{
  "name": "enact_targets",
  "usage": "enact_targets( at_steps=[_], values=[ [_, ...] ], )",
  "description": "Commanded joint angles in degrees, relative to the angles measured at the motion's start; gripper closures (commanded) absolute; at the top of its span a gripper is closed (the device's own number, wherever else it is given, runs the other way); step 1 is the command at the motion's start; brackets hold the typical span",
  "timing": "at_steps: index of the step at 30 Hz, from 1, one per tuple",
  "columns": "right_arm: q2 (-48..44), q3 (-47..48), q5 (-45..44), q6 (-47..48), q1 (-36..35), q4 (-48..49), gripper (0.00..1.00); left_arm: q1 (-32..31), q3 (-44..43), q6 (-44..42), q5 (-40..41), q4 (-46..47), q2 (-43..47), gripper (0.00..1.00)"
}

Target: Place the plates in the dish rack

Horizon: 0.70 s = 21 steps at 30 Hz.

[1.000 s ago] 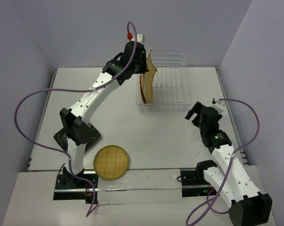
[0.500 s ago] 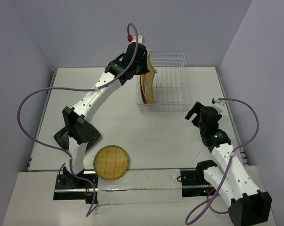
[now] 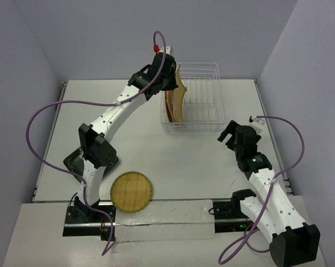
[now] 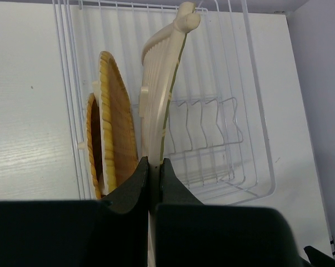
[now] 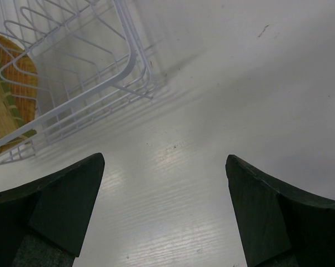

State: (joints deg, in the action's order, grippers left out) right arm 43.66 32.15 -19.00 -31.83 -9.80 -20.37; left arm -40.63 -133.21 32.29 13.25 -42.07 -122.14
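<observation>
My left gripper [image 3: 168,75] is shut on the rim of a woven plate [image 3: 180,84] and holds it upright, edge-on, over the left part of the white wire dish rack [image 3: 203,99]. In the left wrist view the gripper [image 4: 154,164] pinches the plate's pale edge [image 4: 160,89] above the rack's dividers [image 4: 211,133]. Beside it a yellow woven plate [image 4: 116,130] and an orange woven plate [image 4: 93,146] stand in the rack. A round woven plate [image 3: 131,192] lies flat on the table. A black plate [image 3: 73,162] lies partly hidden under the left arm. My right gripper [image 3: 229,133] is open and empty.
The right gripper [image 5: 164,161] hovers over bare white table just in front of the rack's near right corner [image 5: 131,69]. Purple cables loop beside both arms. A purple wall stands close behind the rack.
My left gripper has shifted slightly right and down with the plate, further over the rack. The right arm has barely moved.
</observation>
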Motion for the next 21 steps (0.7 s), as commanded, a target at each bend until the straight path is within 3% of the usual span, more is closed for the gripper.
enact_targets(
  at_steps=[1,12,21],
  values=[
    [0.2,-0.36,-0.48,0.69,0.34,0.97,0.03,0.28,-3.14,1.63,0.99,4.4,-0.28,1.0],
    [0.9,-0.6,-0.68,0.63,0.31,0.95,0.03,0.37,0.22,4.61,5.62,6.49,-1.18,1.0],
    [0.46,-1.47,-1.03,0.54,0.38,1.02,0.02,0.04,-0.05,3.01,1.88,7.68,-2.76,1.0]
  ],
)
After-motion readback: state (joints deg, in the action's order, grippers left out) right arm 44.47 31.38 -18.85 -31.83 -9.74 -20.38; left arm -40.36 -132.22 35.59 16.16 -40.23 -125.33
